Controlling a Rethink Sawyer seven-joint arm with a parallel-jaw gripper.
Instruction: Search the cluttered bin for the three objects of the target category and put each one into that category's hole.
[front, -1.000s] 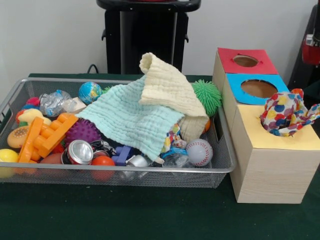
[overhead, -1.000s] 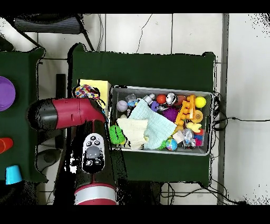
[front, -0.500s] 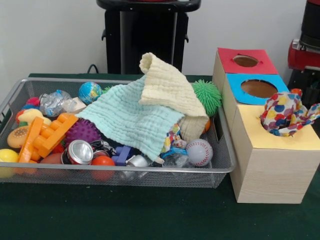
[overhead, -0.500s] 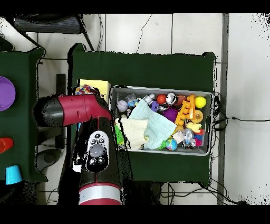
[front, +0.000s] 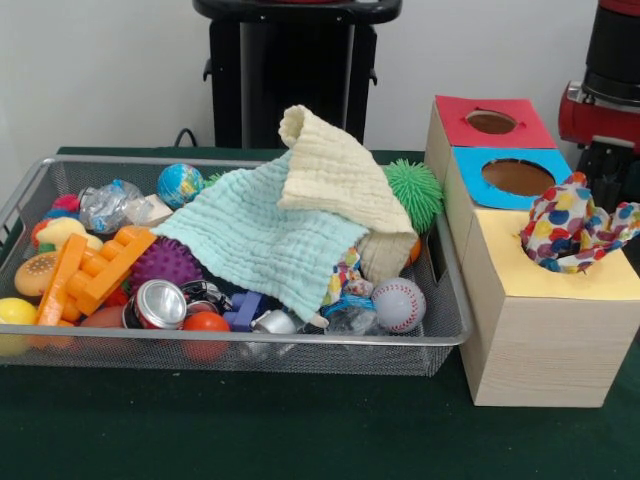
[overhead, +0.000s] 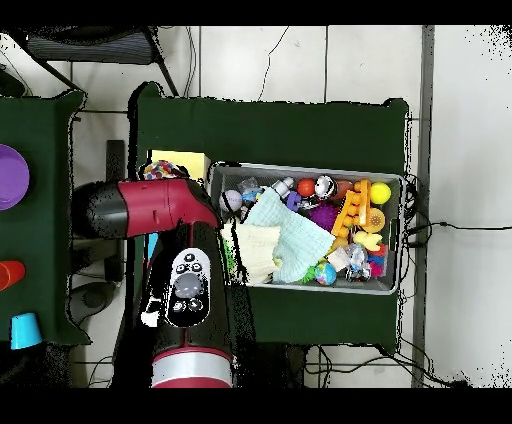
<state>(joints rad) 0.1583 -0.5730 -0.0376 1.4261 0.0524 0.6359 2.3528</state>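
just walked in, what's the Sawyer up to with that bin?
It is sorting a cluttered wire-mesh bin into a wooden box with red, blue and yellow hole panels. A multicoloured spotted cloth is stuffed in the yellow panel's hole, part hanging out. A mint-green cloth and a cream cloth lie on the bin's pile. The red and black arm hangs over the box side; its gripper is hidden, and it holds nothing visible.

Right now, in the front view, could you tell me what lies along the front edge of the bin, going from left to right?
Yellow ball → orange toy block → silver can → red ball → blue piece → baseball, then outside the bin the wooden box.
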